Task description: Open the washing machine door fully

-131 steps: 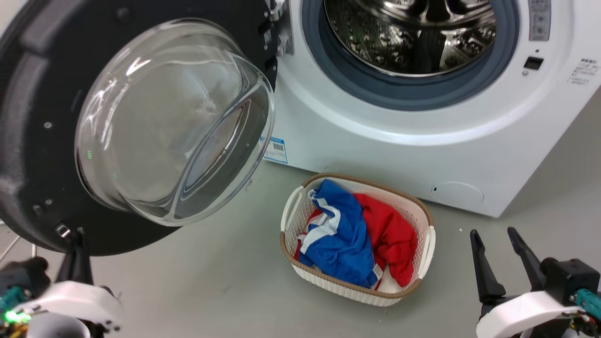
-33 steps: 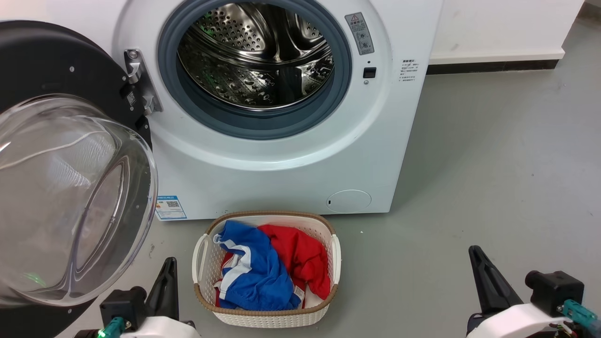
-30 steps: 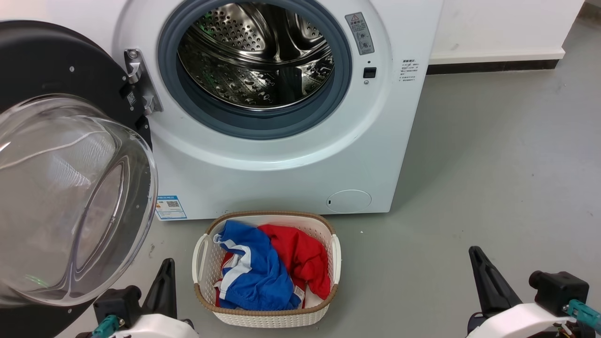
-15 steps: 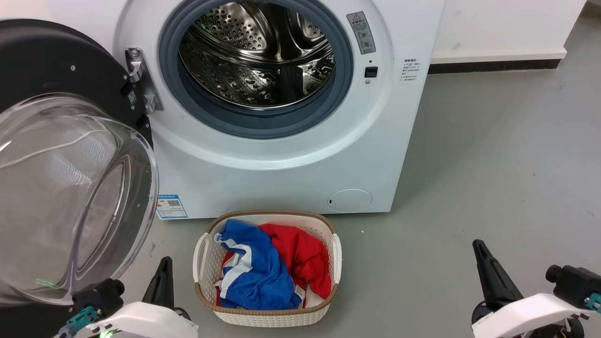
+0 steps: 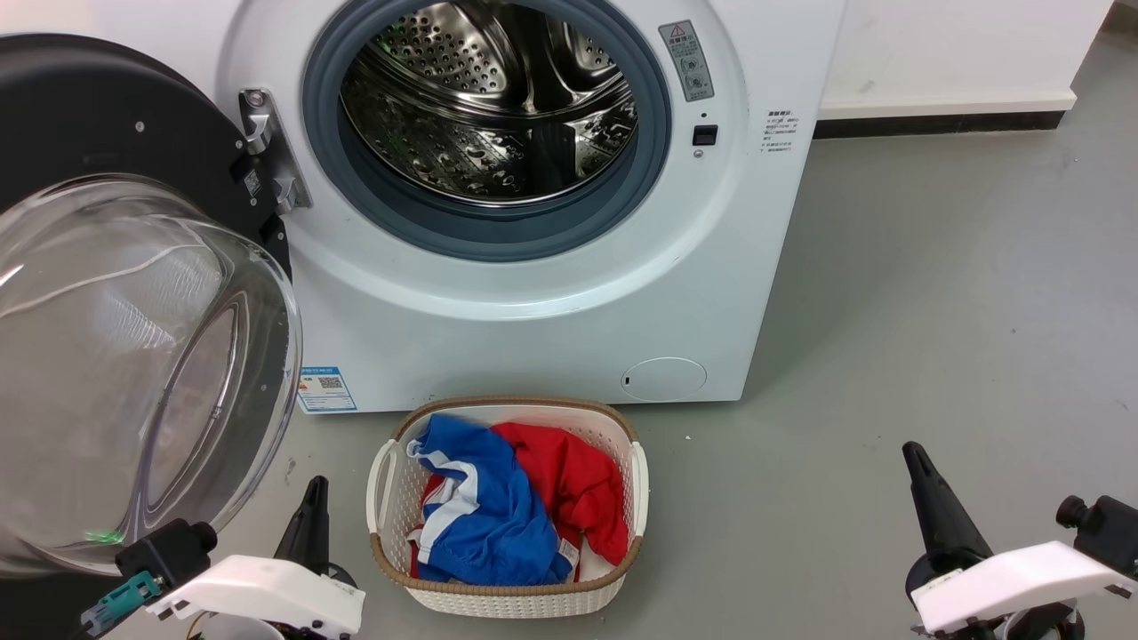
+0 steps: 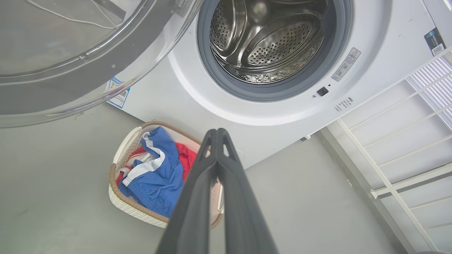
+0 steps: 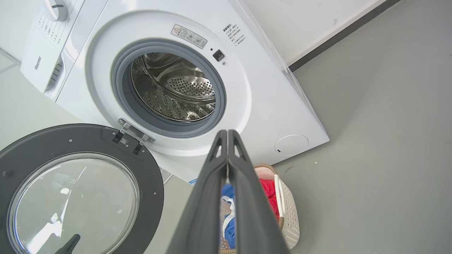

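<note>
Black, glossy and round, the washing machine door (image 5: 107, 116) hangs swung wide at our left; our left gripper (image 6: 216, 135) and right gripper (image 7: 227, 135) are pinched closed, empty; a white lattice basket (image 5: 637, 471) of clothes (image 5: 480, 516) sits on the floor (image 5: 889, 356) between them.

Bright, even indoor light; focus sharp, shadows soft. White glare streaks the washing machine door (image 5: 107, 293) glass. Wrist views bow slightly at their edges.

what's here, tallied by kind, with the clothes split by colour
washing machine: 1
washing machine door: 1
laundry basket: 1
blue garment: 1
red garment: 1
claws: 2, left claw and right claw
total: 7
</note>
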Controlling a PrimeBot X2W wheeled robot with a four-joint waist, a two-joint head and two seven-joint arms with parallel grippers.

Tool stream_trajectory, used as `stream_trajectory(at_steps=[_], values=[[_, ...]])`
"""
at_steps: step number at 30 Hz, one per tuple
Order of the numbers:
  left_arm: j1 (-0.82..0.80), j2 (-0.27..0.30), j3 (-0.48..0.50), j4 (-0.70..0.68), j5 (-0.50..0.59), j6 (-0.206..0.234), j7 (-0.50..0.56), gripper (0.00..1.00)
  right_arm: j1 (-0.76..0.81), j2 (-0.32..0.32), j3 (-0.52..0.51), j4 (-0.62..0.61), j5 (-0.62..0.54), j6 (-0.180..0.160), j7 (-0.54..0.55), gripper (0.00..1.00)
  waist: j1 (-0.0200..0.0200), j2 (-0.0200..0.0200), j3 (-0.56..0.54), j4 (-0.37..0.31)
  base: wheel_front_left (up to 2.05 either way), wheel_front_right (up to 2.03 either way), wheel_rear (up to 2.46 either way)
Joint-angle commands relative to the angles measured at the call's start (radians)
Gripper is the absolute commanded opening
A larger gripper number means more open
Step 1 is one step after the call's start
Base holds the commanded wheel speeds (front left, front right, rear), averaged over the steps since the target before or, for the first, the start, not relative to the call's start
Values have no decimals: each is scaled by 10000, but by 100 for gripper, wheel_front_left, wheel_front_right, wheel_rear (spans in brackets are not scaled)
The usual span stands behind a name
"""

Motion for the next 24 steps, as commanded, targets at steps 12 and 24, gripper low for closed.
stream_trajectory(at_steps=[12,24], values=[[-451,-262,514,102,-1472,-475,348,0,-487,-80,-143,223,1795,0,91,0,-1,0,18,24,0,0,0],[-605,-527,890,280,-2667,-838,635,0,-693,-79,-259,499,3224,1,197,0,-1,0,37,47,0,0,0]])
